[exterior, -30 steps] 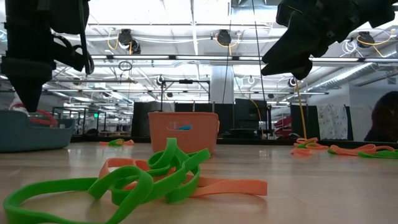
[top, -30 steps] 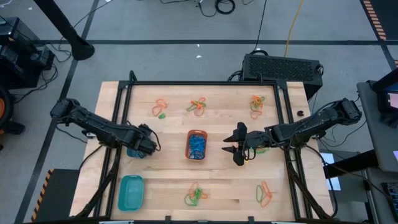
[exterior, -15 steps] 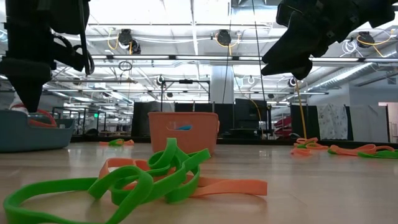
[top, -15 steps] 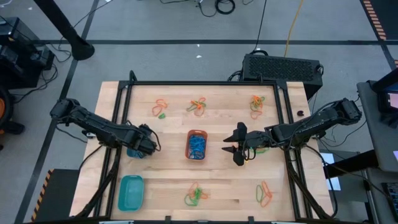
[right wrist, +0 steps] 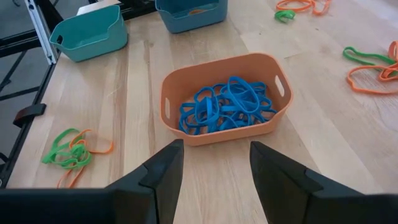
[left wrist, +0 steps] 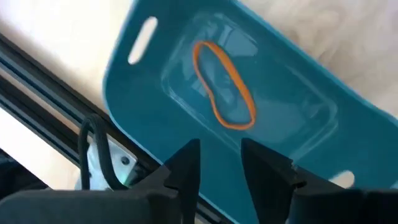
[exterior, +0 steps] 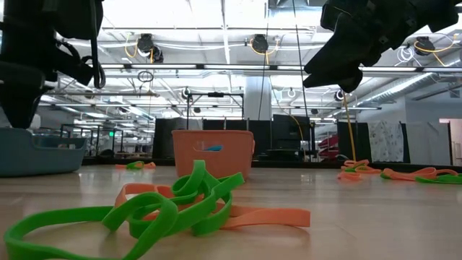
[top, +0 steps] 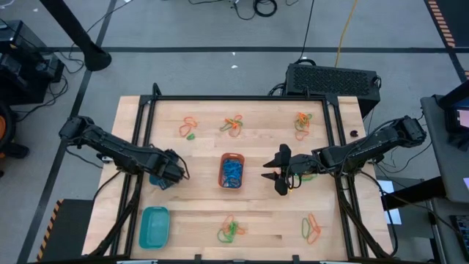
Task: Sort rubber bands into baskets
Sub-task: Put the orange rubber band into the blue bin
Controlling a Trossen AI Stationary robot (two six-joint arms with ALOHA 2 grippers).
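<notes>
Left pincer (left wrist: 214, 163) hangs just above the blue basket (left wrist: 298, 81) near the desk's (top: 256, 220) left edge, fingers parted, empty; one orange band (left wrist: 224, 87) lies inside. Right pincer (right wrist: 211, 163) partly open, empty, hovering over bare wood beside the orange basket (right wrist: 221, 102) of blue bands (right wrist: 227, 106). Beyond, teal basket (right wrist: 87, 31) by the rail.

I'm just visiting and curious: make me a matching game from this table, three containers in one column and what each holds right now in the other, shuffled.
Column one:
1. orange basket
2. blue basket under the left end effector
3. teal basket at the table's corner

Column two:
A. one orange rubber band
B. inside not visible
C. a heap of blue rubber bands

Pairs: 1-C, 2-A, 3-B.
</notes>
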